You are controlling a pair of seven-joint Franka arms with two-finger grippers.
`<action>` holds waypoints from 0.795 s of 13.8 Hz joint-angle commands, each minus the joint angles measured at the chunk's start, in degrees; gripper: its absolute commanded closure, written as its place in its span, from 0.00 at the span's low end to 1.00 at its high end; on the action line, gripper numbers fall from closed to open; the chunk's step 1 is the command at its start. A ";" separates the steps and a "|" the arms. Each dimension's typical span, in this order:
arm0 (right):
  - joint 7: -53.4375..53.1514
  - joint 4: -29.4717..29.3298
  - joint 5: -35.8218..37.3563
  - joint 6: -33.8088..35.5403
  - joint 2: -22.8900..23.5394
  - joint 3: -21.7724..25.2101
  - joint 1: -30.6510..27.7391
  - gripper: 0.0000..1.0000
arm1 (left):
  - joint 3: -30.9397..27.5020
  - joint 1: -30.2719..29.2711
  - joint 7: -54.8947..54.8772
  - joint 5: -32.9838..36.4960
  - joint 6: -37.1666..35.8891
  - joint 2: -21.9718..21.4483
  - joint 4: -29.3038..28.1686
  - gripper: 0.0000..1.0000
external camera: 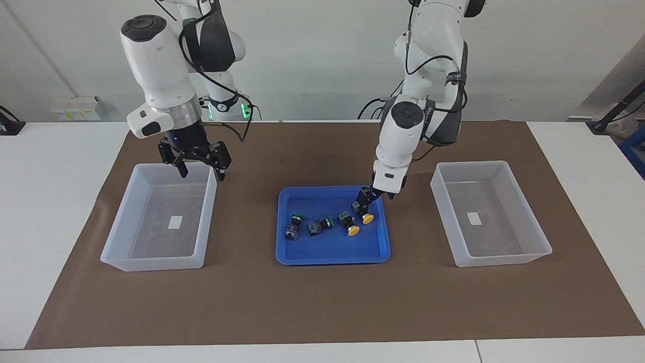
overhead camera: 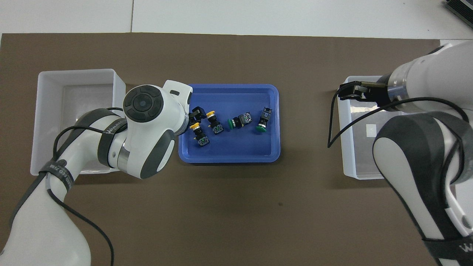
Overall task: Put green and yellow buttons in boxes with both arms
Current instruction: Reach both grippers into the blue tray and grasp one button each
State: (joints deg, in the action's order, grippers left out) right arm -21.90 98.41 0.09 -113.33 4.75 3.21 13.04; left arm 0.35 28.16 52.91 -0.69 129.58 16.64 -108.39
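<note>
— Overhead view: all four buttons [overhead camera: 229, 123] lie in the blue tray [overhead camera: 229, 155] mid-table; both boxes [overhead camera: 48, 122] empty?
— Yes; left gripper [external camera: 364, 200] above a yellow button [external camera: 367, 218], fingers unreadable; right gripper [external camera: 199, 164], fingers apart, over its box near the table's end

White table [external camera: 50, 201] w/ brown mat [external camera: 322, 302] over its middle — plain pale wall [external camera: 312, 50] above; even light, soft shadows on mat.
</note>
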 commanded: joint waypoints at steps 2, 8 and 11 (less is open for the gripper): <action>-6.57 0.20 0.79 -3.12 2.10 -0.31 1.80 0.00 | -0.87 1.81 2.90 0.86 4.36 1.37 -2.69 0.00; -15.70 -0.15 1.05 -6.20 6.84 -0.31 6.90 0.00 | -0.87 2.08 4.82 0.86 9.90 1.46 -6.30 0.14; -18.52 -0.06 1.05 -10.14 11.23 -0.31 8.66 0.00 | -0.87 2.69 8.87 0.86 10.96 1.46 -6.83 0.31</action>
State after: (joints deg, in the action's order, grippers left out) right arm -37.80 98.52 0.11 -120.65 13.22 3.13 20.93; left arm 0.19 29.18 58.58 -0.56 137.81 18.82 -112.84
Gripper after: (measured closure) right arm 0.000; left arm 0.264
